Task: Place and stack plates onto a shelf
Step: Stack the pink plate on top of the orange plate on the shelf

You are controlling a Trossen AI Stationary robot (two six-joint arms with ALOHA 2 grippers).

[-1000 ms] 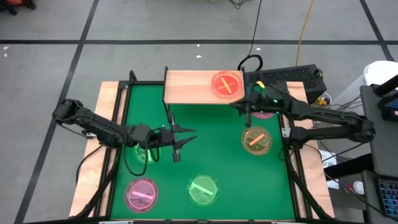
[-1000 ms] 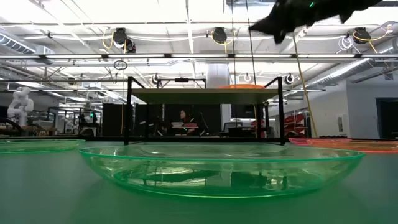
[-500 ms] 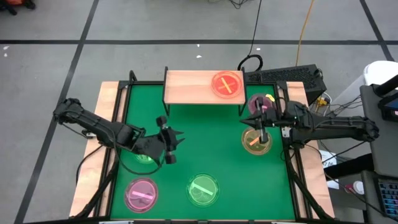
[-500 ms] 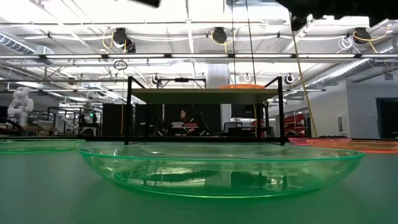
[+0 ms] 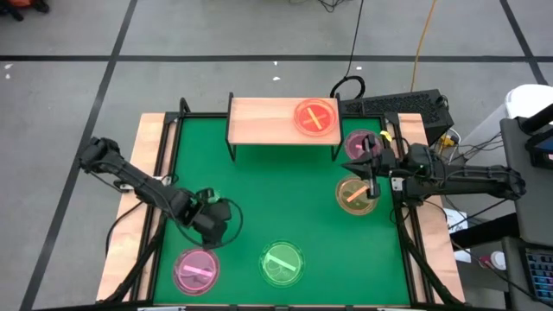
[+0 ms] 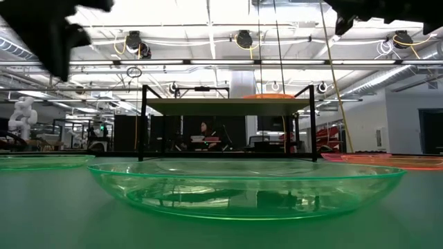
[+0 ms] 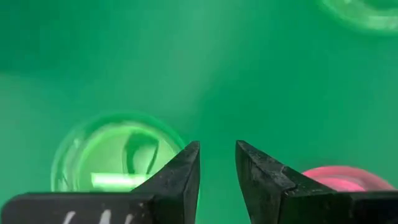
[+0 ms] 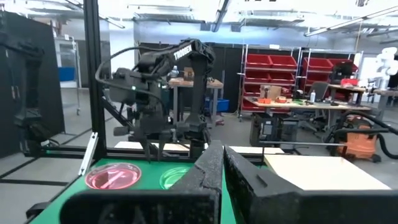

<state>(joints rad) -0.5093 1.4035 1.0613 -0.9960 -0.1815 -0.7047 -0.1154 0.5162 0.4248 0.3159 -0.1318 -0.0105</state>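
Note:
The light-wood shelf [image 5: 268, 121] stands at the table's far edge with a red plate [image 5: 315, 117] on its right half. On the green table lie a purple-pink plate [image 5: 361, 144], an amber plate [image 5: 354, 195], a green plate [image 5: 282, 262] and a pink plate [image 5: 197, 269]. My left gripper [image 5: 210, 231] hangs over the table's left part, pointing down, fingers a little apart [image 7: 217, 155] between another green plate [image 7: 115, 152] and the pink plate [image 7: 342, 177]. My right gripper [image 5: 372, 183] hovers shut [image 8: 222, 165] above the amber plate.
The shelf's black legs [image 6: 143, 124] stand on the far part of the table. Wooden rails [image 5: 147, 173] frame the green surface. A black keyboard [image 5: 393, 105] and cables lie beyond the far right corner. The table's middle [image 5: 276, 194] is bare green.
My left gripper has swung from the table's middle toward the near left and tipped to point downward over the left green plate. My right gripper has drawn back from the shelf's right end toward the right edge and now hangs over the amber plate. No plate has moved.

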